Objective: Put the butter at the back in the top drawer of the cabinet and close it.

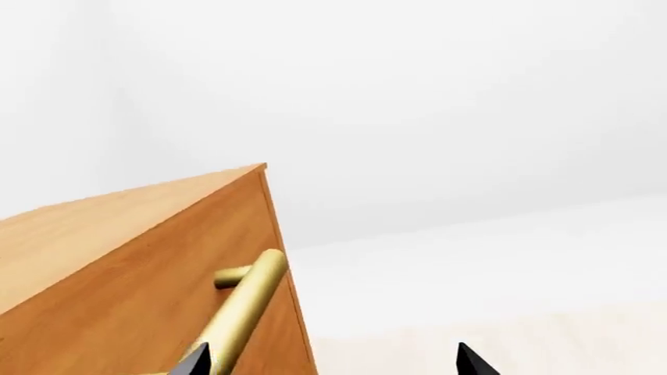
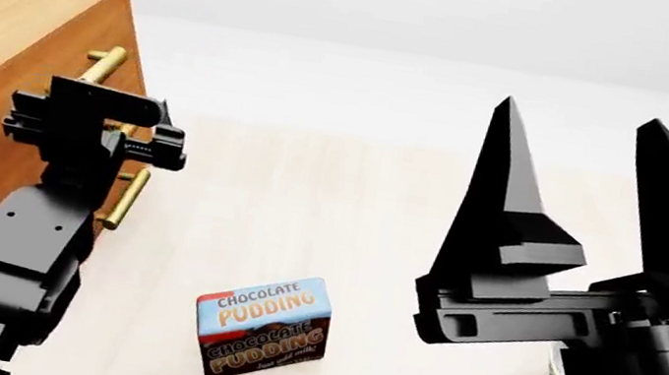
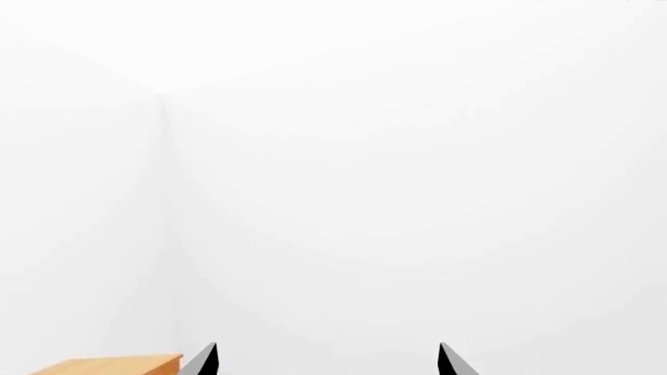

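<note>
1. The left end effector (image 1: pixel 331 361) is released, its fingers just short of the brass bar handle (image 1: pixel 246 301) of the wooden cabinet (image 2: pixel 13 30).
2. The right end effector (image 2: pixel 603 168) is released, raised, holding nothing.
3. No butter is visible; a chocolate pudding box (image 2: pixel 262 326) stands near the worktop (image 2: pixel 345 209) front edge.

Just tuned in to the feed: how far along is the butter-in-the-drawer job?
The cabinet drawers look shut, and no butter shows, only a chocolate pudding box on the table. The left gripper, open, is near the top brass handle; the right gripper is raised, open and empty. This fits either reaching to open or having just closed.
</note>
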### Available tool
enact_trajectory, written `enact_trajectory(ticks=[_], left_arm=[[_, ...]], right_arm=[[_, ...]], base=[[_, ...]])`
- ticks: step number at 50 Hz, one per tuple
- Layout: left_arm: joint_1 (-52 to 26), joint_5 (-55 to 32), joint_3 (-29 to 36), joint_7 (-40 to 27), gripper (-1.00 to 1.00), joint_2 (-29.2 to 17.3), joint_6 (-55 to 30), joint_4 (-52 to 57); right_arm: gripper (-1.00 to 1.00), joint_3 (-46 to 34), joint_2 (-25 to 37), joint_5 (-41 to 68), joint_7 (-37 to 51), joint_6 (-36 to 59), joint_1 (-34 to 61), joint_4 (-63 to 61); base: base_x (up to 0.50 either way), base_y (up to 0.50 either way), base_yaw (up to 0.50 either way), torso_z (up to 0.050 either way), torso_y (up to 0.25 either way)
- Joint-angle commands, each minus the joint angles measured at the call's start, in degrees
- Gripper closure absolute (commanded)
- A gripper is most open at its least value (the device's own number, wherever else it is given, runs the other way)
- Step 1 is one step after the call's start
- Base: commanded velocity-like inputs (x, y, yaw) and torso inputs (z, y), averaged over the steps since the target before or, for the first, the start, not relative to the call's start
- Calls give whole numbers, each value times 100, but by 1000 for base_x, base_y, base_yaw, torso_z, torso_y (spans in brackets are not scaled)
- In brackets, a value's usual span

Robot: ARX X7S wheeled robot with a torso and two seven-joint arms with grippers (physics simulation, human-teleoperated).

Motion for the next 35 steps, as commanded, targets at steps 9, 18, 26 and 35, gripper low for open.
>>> enact_trajectory(ticks=[9, 18, 26, 35], left_arm=[[1489, -537, -241, -453, -100, -740, -1323, 4049], [2212, -663, -754, -839, -100, -1174, -1536, 5772], [2940, -776, -1244, -1028, -100, -1341, -1373, 6703], [4278, -636, -1736, -963, -100, -1447, -516, 7365]], right_arm=[[-100, -348, 52, -40, 0, -149, 335, -8], [-100, -280, 177, -124, -2, 19, 114, -8], [-100, -594, 284, -232, -1, -14, 223, -8], [-100, -665, 459, -523, -1, 7, -49, -8]], base=[[0, 0, 0, 0, 0], [0, 0, 0, 0, 0], [0, 0, 0, 0, 0], [0, 0, 0, 0, 0]])
